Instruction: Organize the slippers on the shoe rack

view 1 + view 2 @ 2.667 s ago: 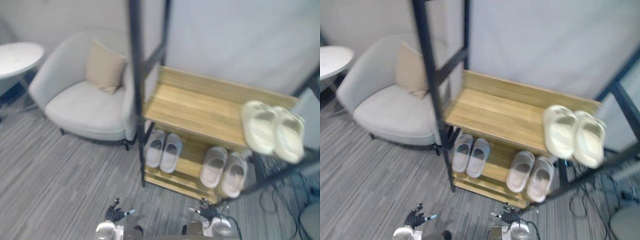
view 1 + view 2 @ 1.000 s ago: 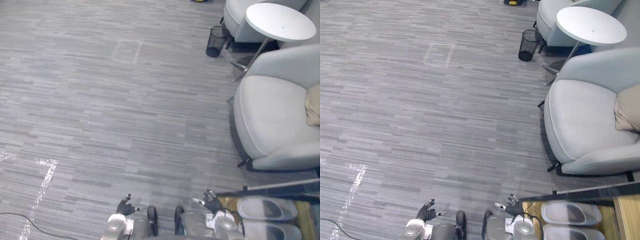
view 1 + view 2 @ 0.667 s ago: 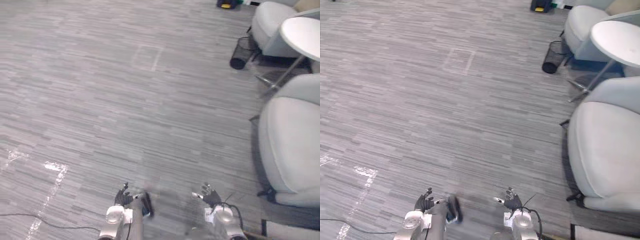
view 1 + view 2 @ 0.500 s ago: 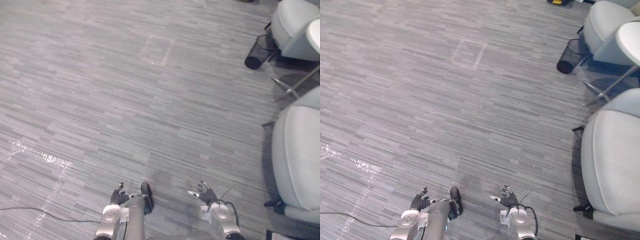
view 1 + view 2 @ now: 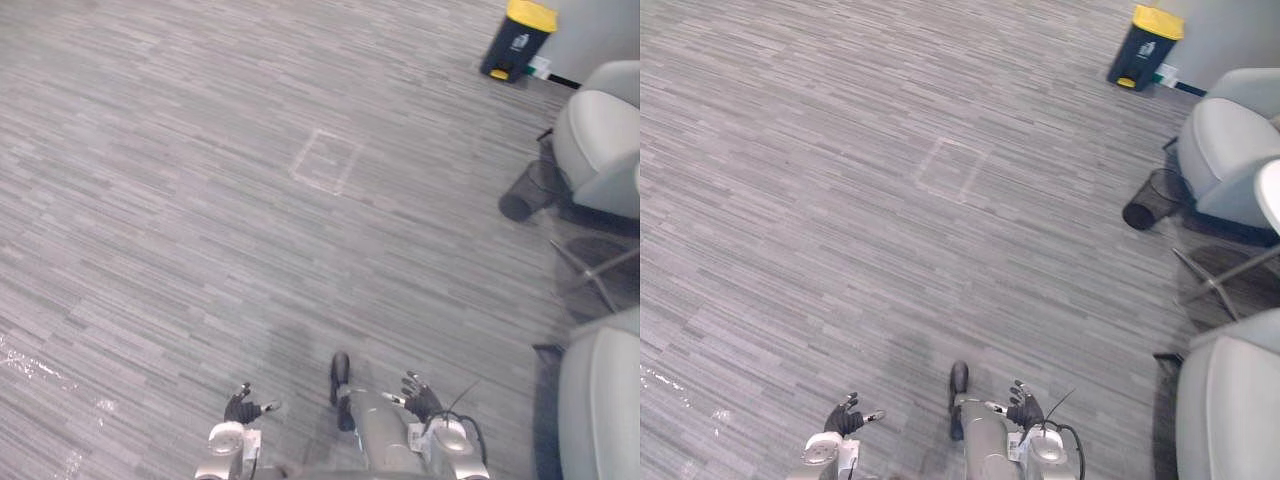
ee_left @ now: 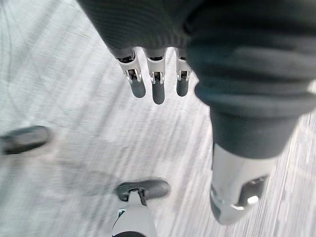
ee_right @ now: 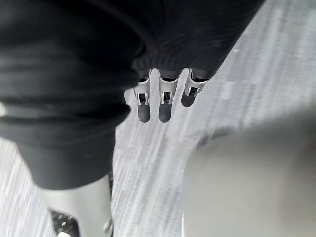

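Swinging away from the shoe rack, the view is now taking in grey carpet point(image 5: 200, 200). The left hand point(image 5: 240, 408) and right hand point(image 5: 420, 402) are hanging relaxed, carrying nothing; where the slippers are lying I cannot tell. They are probably going to handle light and bendy, best pinched at the strap.

Bare grey carpet point(image 5: 180, 200) is seen from 8 through 12 o'clock, giving free passage ahead of the left hand point(image 5: 240, 408) and right hand point(image 5: 421, 400). The right side is blocked. A yellow-lidded bin point(image 5: 518, 38) is stood far off at 1. A wire wastebasket point(image 5: 525, 195) is set beside an armchair point(image 5: 600, 140) at 2. Table legs point(image 5: 590, 275) are spread at 3. A second armchair point(image 5: 600, 400) is found at 4.
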Tool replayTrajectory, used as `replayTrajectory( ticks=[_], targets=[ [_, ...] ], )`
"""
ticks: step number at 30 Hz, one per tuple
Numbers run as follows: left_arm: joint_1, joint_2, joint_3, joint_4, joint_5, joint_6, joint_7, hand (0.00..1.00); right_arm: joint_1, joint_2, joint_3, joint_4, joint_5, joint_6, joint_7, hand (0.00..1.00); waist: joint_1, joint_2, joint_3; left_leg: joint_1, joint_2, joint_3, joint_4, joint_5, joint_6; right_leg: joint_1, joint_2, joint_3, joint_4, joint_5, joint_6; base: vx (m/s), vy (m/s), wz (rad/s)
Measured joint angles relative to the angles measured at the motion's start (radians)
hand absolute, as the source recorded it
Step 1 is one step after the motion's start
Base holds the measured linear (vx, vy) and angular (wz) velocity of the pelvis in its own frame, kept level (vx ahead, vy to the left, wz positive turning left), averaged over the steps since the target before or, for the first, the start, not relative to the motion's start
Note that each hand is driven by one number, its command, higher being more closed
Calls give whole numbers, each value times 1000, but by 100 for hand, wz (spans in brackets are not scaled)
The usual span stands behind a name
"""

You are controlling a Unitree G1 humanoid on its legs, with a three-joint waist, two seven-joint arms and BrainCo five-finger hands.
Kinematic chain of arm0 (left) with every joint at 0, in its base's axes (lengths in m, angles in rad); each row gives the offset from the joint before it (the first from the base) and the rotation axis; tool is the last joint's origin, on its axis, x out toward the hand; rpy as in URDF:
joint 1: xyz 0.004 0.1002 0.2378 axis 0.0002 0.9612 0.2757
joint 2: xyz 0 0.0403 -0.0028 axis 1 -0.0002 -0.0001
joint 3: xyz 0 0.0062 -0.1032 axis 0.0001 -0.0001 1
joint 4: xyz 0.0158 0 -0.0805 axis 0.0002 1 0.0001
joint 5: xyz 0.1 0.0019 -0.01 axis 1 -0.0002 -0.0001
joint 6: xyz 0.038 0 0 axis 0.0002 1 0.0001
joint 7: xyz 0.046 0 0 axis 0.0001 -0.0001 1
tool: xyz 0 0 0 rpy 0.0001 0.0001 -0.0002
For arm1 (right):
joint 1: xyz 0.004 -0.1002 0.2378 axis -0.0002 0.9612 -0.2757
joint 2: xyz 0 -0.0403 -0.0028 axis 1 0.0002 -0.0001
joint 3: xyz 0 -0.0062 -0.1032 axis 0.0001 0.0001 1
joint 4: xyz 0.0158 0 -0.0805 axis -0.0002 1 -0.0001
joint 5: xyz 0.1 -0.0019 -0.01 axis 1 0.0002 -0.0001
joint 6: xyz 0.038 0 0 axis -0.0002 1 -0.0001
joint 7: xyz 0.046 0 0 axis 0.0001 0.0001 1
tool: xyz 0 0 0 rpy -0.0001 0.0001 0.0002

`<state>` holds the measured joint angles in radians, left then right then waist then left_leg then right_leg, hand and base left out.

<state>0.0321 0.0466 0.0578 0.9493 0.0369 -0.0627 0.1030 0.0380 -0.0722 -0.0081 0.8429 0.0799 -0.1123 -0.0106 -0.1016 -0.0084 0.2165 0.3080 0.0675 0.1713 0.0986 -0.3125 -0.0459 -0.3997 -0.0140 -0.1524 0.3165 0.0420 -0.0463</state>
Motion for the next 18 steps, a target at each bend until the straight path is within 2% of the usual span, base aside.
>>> replayTrajectory(
  ticks=[1, 2, 3, 4, 5, 6, 8, 9, 10, 11, 12, 13, 14, 15, 16, 17, 18],
  targets=[
    [4, -18, 22, -1, 0, -2, 0, 0, -1, -1, -15, -15, -1, 0, 1, 0, 0, 22, -1, -61, 33, 0, 180, 8, -13, 13, 9, -17, 49, -67, -9, 721, -254, 21],
    [10, -31, 62, -5, 0, -1, 1, 0, 6, -7, -24, -24, -1, 9, 0, 0, 0, 47, 13, -174, 95, -7, 505, 74, -45, 85, 31, -38, 52, -118, -24, 852, -286, 20],
    [24, -45, 84, -15, 0, 1, 1, 0, 13, -12, -24, -31, 0, 13, -1, 0, 4, 60, 16, -246, 141, -22, 696, 149, -50, 142, 48, -39, 35, -145, -37, 808, -222, -1],
    [57, -62, 117, -59, 0, 1, -1, 0, 25, -8, -22, -48, 1, 17, -3, 0, 14, 69, 19, -340, 214, -9, 962, 160, -50, 235, 82, -30, 18, -199, -61, 510, -113, -22],
    [64, -61, 125, -79, 0, 0, 1, 0, 26, -3, -19, -47, 1, 18, -5, 0, 26, 65, 20, -371, 236, 7, 1036, 158, -50, 278, 90, -19, 5, -217, -67, 736, -114, -46],
    [67, -55, 131, -109, -1, 0, 3, 0, 34, 14, -16, -45, 2, 19, -8, 0, 53, 45, 22, -427, 255, 41, 1097, 155, -51, 358, 94, 11, -27, -244, -71, 592, -64, -45],
    [71, -51, 131, -125, -2, -9, 3, 0, 33, 33, -4, -44, 2, 21, -8, 0, 67, 28, 11, -535, 247, 84, 1036, 128, -39, 463, 88, 46, -113, -266, -68, 643, -33, -34],
    [72, -47, 131, -137, -3, -18, 2, 0, 30, 32, 14, -40, 2, 25, -7, 0, 72, 22, 10, -598, 211, 109, 894, 111, -23, 521, 74, 64, -161, -277, -64, 610, 6, -23],
    [71, -44, 130, -141, -3, -20, 2, 0, 26, 32, 16, -37, 1, 25, -8, 0, 74, 17, 10, -619, 187, 118, 799, 108, -23, 540, 63, 70, -176, -282, -58, 626, 62, -39],
    [64, -39, 130, -144, -4, -20, 2, 0, 8, 33, 13, -13, 0, 25, -7, 0, 85, 9, 14, -643, 125, 122, 553, 117, -27, 580, 33, 89, -193, -290, -41, 640, 121, -62],
    [67, -37, 126, -138, -6, -18, 5, 0, -9, 32, 6, 21, 0, 26, -8, 0, 104, 12, 9, -653, 65, 118, 277, 187, -34, 626, 12, 123, -230, -304, -19, 660, 150, -68],
    [71, -38, 121, -138, -14, -19, 5, 0, -8, 30, 3, 27, -1, 26, -8, 0, 110, 17, 9, -655, 56, 115, 206, 213, -41, 639, 12, 135, -245, -306, -16, 700, 204, -93],
    [77, -40, 118, -138, -35, -23, 8, 0, -6, 19, 1, 49, -3, 27, -9, 0, 124, 30, 3, -666, 43, 83, 131, 329, -26, 693, 10, 176, -269, -322, 12, 892, 268, -88],
    [67, -32, 116, -123, -38, -18, 9, 0, 0, 30, 1, 52, -3, 29, -9, 0, 126, 11, -15, -658, 15, 64, 157, 388, 46, 700, -16, 191, -234, -331, 28, 749, 227, -71],
    [62, -22, 117, -113, -36, -17, 7, 0, 3, 38, 2, 50, -3, 30, -9, 0, 118, -7, -26, -659, 3, 71, 163, 361, 52, 688, -34, 188, -196, -332, 30, 935, 270, -22],
    [60, -14, 111, -110, -35, -18, 6, 0, 7, 42, -3, 50, -8, 28, -6, 0, 95, -31, -39, -657, -14, 79, 204, 313, 81, 612, -63, 197, -33, -315, 58, 774, 237, 2],
    [57, -5, 109, -101, -35, -18, 6, 0, 13, 43, -20, 67, -23, 28, -6, 0, 94, -49, -39, -629, -27, 86, 256, 238, 86, 548, -71, 215, 171, -274, 124, 774, 237, -2]
  ],
)
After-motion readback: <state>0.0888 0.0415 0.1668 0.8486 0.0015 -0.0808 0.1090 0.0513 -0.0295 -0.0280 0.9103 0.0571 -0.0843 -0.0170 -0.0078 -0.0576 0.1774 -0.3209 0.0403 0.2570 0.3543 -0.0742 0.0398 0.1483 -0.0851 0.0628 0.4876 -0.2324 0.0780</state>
